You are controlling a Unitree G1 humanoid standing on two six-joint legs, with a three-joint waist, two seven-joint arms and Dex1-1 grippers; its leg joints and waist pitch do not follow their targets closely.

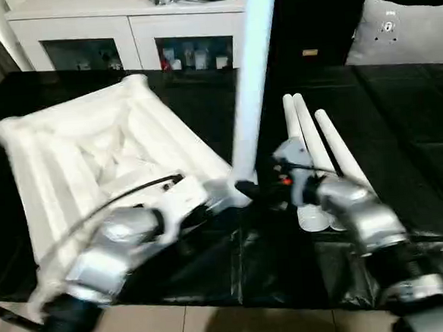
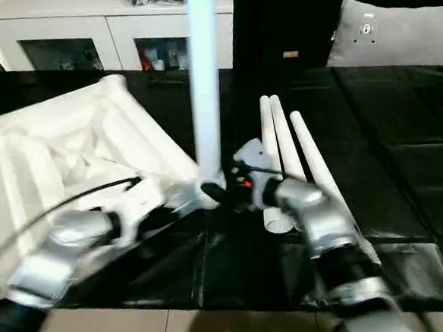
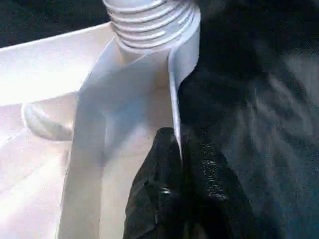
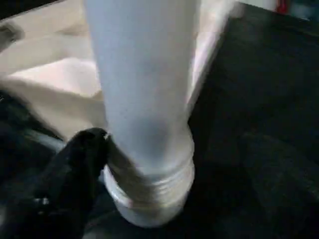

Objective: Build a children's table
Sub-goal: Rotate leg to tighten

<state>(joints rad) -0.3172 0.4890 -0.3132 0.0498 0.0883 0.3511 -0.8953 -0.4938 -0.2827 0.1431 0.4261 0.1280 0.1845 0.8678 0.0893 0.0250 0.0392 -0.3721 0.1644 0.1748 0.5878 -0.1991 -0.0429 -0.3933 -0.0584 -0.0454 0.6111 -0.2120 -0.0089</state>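
While the table top (image 1: 91, 152) lies upside down on the black work surface (image 1: 401, 123), ribbed underside up, one leg (image 1: 250, 80) is seen standing upright at its near corner socket, so the step in hand is judged to be the fitting of the first leg. Three further legs (image 1: 319, 151) are laid side by side just beyond the right gripper (image 1: 265, 189), near the standing leg. The left gripper (image 3: 182, 149) is clenched on a thin wall of the top beside that socket, steadying it. The right gripper's jaws are open; one black finger (image 4: 82, 154) is seen just beside the leg's base, apparently not pressing it. Threaded rings at the leg's foot are shown in both wrist views, a detail lost in the head views, while the spare legs are given by the head views alone. A re-grip and a further turn would likely be called for next.
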